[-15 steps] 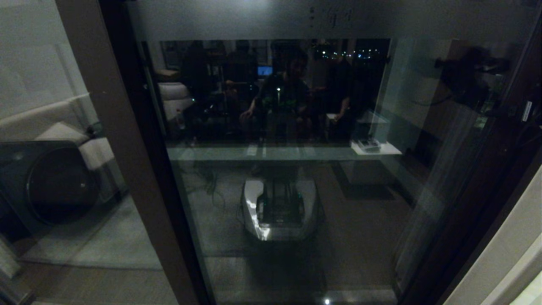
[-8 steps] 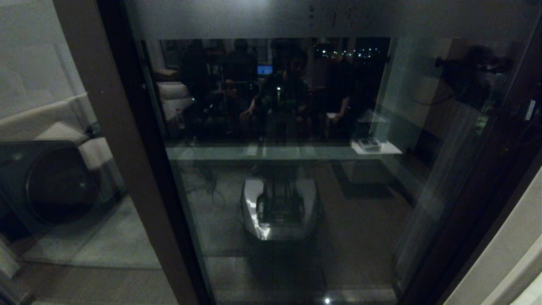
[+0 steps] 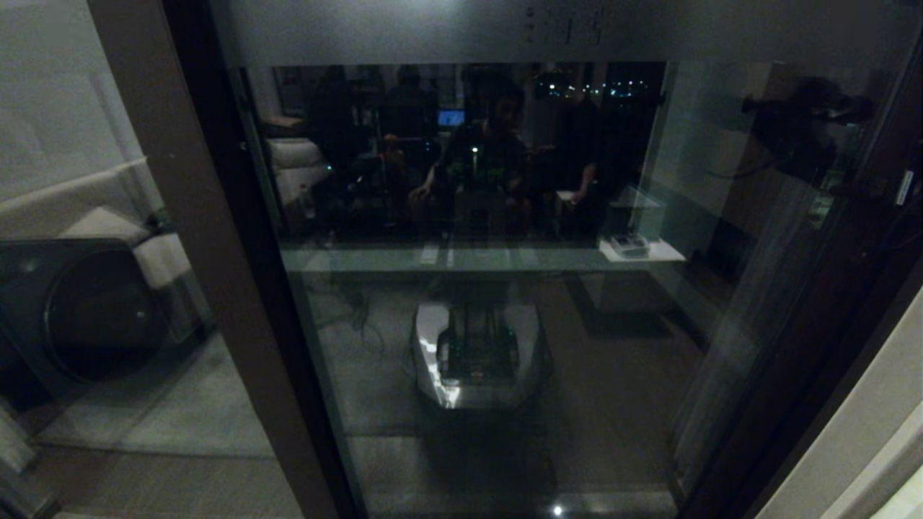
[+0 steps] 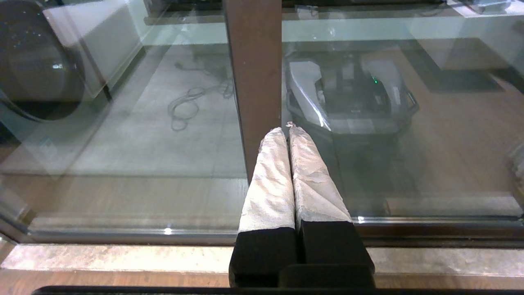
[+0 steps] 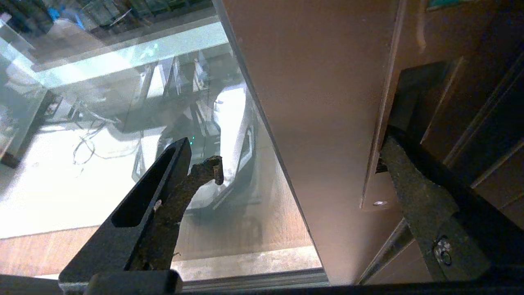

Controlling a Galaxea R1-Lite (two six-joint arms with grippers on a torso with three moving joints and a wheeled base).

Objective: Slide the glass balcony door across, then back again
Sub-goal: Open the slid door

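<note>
The glass balcony door [image 3: 505,324] fills the head view, with a frosted band [image 3: 433,32] across its top; the dark glass reflects the room and my own base. Neither arm shows there directly. In the left wrist view my left gripper [image 4: 286,130] is shut and empty. Its white-wrapped fingers [image 4: 270,184] are pressed together, with the tips at the right edge of a brown upright stile [image 4: 254,61]. In the right wrist view my right gripper [image 5: 303,157] stands wide open astride the door's brown edge stile [image 5: 319,82]. One finger [image 5: 172,192] lies over the glass. The other finger [image 5: 413,205] reaches to a dark recess [image 5: 421,94] at the stile's edge.
A brown stile [image 3: 209,252] slants down the left of the head view. Beyond it a second pane shows a black round drum [image 3: 86,310]. The dark outer frame [image 3: 815,324] and a pale wall [image 3: 865,432] close the right side. A metal floor track [image 4: 123,235] runs below, with a stone sill [image 4: 102,258] in front.
The brown stile at the left of the head view has crept slightly further left. The reflections in the glass have barely shifted.
</note>
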